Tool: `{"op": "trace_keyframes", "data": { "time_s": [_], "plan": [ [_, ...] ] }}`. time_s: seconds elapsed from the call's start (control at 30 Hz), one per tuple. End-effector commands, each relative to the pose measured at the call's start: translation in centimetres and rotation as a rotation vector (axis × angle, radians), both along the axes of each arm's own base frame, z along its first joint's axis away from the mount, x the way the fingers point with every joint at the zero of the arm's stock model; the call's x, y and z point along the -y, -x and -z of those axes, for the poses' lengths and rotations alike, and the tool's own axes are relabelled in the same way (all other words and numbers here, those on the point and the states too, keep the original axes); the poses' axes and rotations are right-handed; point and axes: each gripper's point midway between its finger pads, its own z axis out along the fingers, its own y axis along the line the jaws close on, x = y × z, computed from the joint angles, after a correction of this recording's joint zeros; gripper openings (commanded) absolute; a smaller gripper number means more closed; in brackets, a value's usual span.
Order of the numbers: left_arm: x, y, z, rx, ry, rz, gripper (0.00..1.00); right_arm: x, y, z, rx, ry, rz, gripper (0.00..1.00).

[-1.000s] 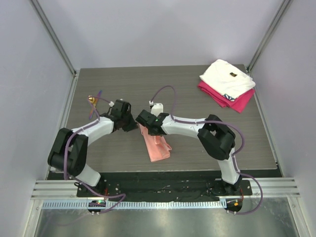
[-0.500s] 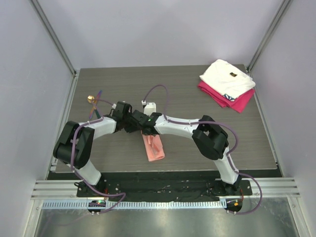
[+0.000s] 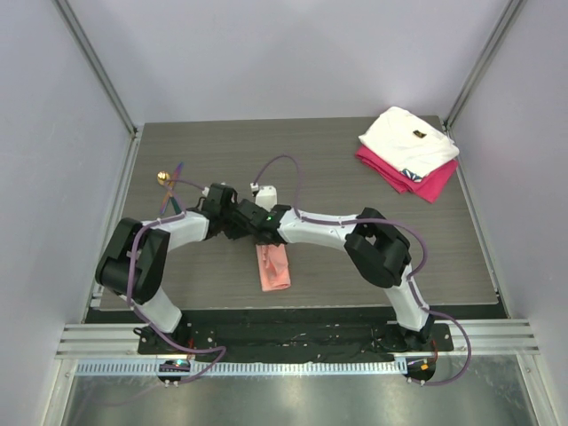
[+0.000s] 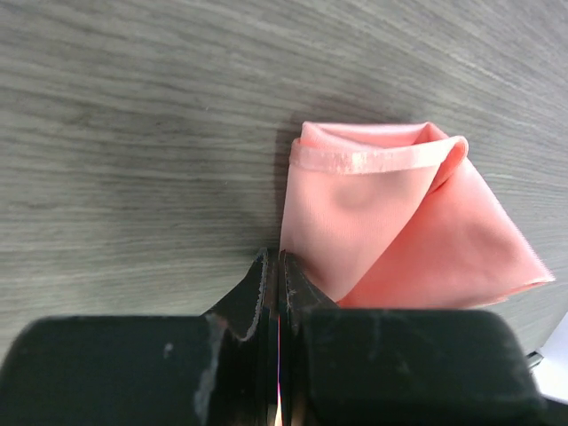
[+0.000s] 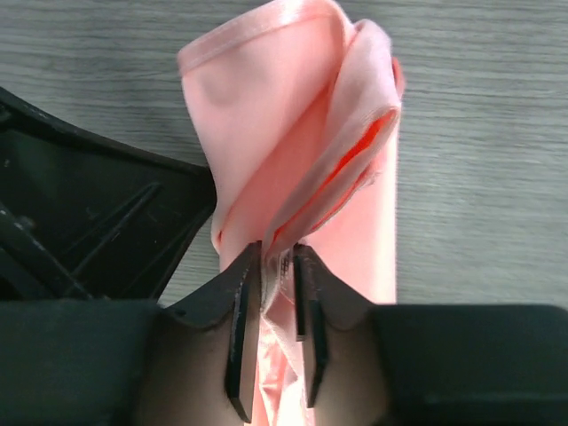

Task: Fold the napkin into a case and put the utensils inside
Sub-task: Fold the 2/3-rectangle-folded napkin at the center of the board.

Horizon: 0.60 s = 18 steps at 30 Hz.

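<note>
My left gripper [image 4: 278,277] is pinched on an edge of the napkin [image 4: 373,231], which lies bunched on the table [image 3: 382,240] near the front. My right gripper [image 5: 277,266] has its jaws slightly apart around a fold; I cannot tell whether they grip.

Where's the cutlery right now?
In the top view, the utensils lie on the table's left side, just beyond the left arm, apart from the napkin.

Shows the napkin [image 3: 273,271] folded into 1 narrow strip, lying front to back on the table [image 3: 355,160] near its front edge. Finds left gripper [image 3: 232,219] and right gripper [image 3: 251,222] crowded together at the strip's far end. Spots utensils [image 3: 169,180] at left rear, white cloth [image 3: 406,138] atop magenta cloth [image 3: 424,184] at right rear.
</note>
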Motion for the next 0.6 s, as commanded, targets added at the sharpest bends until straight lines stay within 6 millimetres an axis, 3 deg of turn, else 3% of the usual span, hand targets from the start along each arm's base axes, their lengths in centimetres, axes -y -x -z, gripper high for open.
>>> {"op": "trace_keyframes", "data": {
  "time_s": [0.0,0.07,0.17,0.43,0.57],
  "plan": [
    [-0.2,0.3,-1.5,0.028,-0.016,0.03,0.0,-1.6,-0.1,-2.9,0.075,-0.126,-0.09,0.33],
    [0.1,0.3,-2.1,0.034,-0.002,0.045,0.0,-0.8,-0.1,-2.2,0.064,-0.124,-0.121,0.33],
    [0.2,0.4,-2.6,0.034,0.002,0.055,0.0,-0.9,-0.2,-2.8,0.078,-0.154,-0.16,0.33],
    [0.6,0.4,-3.9,0.033,0.006,0.088,0.0,-2.0,-0.1,-3.9,0.084,-0.204,-0.224,0.33],
    [0.6,0.5,-5.1,0.034,-0.002,0.118,0.0,-2.0,-0.4,-3.8,0.076,-0.23,-0.236,0.39]
  ]
}}
